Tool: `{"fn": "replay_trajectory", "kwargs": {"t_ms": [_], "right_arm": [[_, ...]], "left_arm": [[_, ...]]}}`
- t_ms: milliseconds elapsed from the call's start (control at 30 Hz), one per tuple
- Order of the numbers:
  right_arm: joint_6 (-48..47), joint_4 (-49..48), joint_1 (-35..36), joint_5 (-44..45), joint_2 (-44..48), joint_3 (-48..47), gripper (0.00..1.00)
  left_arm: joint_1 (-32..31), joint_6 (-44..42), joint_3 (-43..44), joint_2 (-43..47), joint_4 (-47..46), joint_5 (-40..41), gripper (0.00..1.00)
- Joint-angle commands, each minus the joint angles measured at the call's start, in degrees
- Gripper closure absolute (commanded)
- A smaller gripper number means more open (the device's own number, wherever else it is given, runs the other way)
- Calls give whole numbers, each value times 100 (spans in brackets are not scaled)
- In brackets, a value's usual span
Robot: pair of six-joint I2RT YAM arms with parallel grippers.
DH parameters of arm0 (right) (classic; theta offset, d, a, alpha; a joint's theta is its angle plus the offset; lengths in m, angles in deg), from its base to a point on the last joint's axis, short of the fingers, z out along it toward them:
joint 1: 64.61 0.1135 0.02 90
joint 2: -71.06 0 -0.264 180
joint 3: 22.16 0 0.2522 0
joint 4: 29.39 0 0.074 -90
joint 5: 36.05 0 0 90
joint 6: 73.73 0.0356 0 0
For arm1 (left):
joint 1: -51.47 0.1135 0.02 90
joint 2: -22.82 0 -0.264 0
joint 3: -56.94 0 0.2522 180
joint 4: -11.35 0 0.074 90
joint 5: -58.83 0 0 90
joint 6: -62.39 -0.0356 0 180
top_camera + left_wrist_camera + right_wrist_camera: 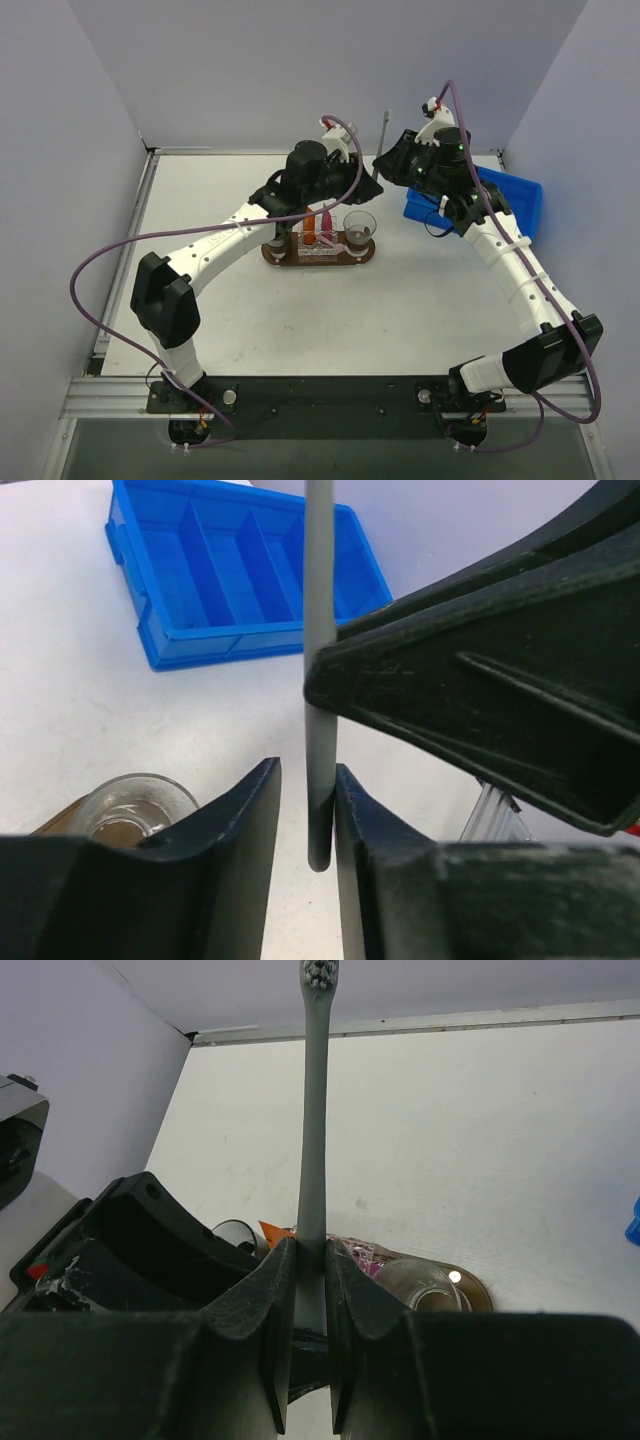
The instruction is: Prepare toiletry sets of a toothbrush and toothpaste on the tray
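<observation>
Right fingers clamp the toothbrush upright, head up.

The right arm stands up from its base, bends at the elbow and leans inward. The right gripper is clamped on the lower handle of the toothbrush, whose head points away from the fingers. The left arm reaches in a long arc to the same toothbrush. The left gripper straddles the handle's bottom end, further down than the right gripper. Its jaws are partly apart: one finger touches the handle, the other stands off it.
</observation>
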Motion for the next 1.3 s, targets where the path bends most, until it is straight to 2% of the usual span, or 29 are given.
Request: {"fn": "replay_trajectory", "kwargs": {"t_ms": [0, 133, 167, 233, 267, 367, 467, 567, 700, 967, 1267], "right_arm": [[55, -266, 54, -143, 174, 54, 100], [46, -196, 62, -152, 130, 36, 100], [29, -178, 63, -143, 121, 19, 100], [-6, -29, 45, -126, 113, -69, 97], [-67, 15, 28, -143, 121, -104, 85], [-208, 235, -112, -187, 191, -271, 63], [-183, 411, -393, -379, 279, -447, 57], [-68, 595, -894, -898, 253, -745, 56], [-261, 1410, -1281, -1548, -105, -1500, 55], [-420, 2660, -1370, -3401, -977, -2617, 58], [-516, 2925, -1344, -3808, -1206, -2565, 65]], "left_arm": [[-56, 14, 327, -22, -144, -165, 68], [-56, -3, 301, -5, -118, -226, 89], [-56, -12, 275, 4, -83, -218, 99], [-56, -82, 231, 74, -39, -191, 100], [-56, -117, 143, 101, -4, -122, 100], [-56, -319, -6, 302, 49, -25, 100], [-56, -644, -244, 478, 232, 54, 100], [-91, -1092, -586, 715, 374, 72, 100], [-153, -1874, -1008, 1032, 716, 143, 100], [-249, -2710, -1510, 1507, 919, 125, 100], [-381, -2965, -1615, 1683, 1051, 152, 100]]}}
